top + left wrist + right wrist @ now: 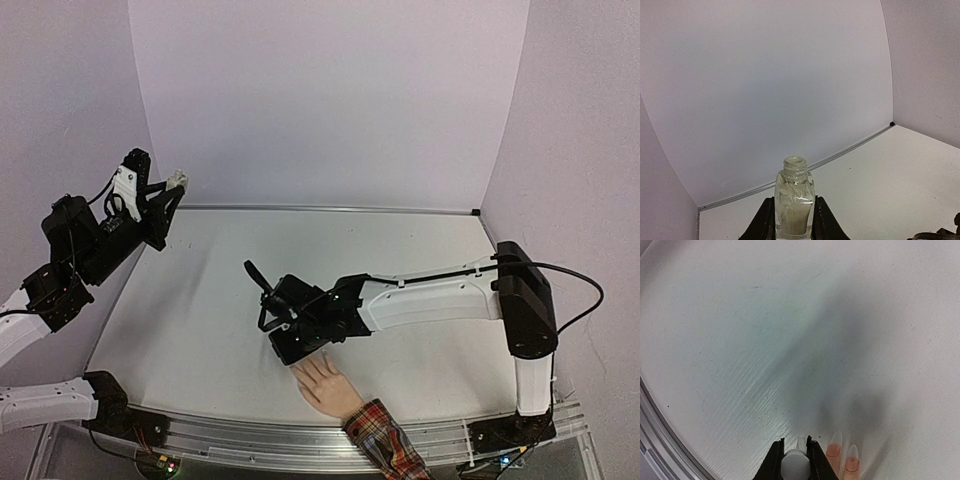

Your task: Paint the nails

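Beside right pincer (794, 454), the nails (834, 446)

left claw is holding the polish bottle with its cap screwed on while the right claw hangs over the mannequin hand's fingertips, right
Not quite: the polish bottle in the left claw has no cap; its threaded neck stands open, as the left wrist view shows. The right claw, shut on a white piece, does hang over the fingertips of the mannequin hand.
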Tool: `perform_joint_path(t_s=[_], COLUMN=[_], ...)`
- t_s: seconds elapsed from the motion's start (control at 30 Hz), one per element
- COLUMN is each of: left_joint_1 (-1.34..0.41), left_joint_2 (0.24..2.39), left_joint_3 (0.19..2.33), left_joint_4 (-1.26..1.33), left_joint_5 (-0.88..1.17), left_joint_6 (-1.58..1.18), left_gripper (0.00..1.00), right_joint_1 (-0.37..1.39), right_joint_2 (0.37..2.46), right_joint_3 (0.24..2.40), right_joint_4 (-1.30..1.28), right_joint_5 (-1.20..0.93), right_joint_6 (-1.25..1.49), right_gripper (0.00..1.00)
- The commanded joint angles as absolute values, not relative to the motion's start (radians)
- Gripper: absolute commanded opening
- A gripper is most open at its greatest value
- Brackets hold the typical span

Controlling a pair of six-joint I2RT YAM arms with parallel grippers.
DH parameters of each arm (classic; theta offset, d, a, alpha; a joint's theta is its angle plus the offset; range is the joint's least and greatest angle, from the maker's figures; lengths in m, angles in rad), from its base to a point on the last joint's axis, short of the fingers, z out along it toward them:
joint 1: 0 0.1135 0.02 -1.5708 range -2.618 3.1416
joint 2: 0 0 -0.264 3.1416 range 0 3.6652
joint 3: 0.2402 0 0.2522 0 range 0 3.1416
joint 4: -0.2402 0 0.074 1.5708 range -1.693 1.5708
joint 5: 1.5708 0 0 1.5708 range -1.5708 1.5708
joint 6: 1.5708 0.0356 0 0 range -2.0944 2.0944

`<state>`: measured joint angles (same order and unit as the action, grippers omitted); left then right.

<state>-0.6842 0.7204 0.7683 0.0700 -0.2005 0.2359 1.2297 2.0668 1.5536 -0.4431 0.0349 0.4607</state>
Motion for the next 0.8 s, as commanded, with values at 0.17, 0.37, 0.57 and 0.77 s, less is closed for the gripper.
perform_joint_path(t_s=[0.17, 0.37, 0.57, 0.77], left_joint_1=[-0.68, -0.68, -0.68, -0.68], left_joint_2=[0.713, 0.71, 0.71, 0.709], left_joint_3=[0.766, 0.767, 0.768, 0.768], left_joint_4=[0.103, 0.1, 0.1, 0.099], left_joint_5=[-0.182, -0.183, -0.183, -0.182], left_joint_6=[0.229, 0.229, 0.228, 0.228], left_gripper=[0.0, 0.0, 0.0, 0.0], right_joint_1=[1.235, 1.234, 1.235, 1.233], right_joint_2=[2.086, 2.081, 2.086, 2.092], right_joint_3=[1.571, 1.56, 1.565, 1.571], right_joint_4=[-0.45, -0.45, -0.451, -0.457], right_joint_5=[0.046, 0.052, 0.066, 0.066], right_joint_6=[0.483, 0.488, 0.492, 0.496], right_gripper=[0.0, 0.0, 0.0, 0.0])
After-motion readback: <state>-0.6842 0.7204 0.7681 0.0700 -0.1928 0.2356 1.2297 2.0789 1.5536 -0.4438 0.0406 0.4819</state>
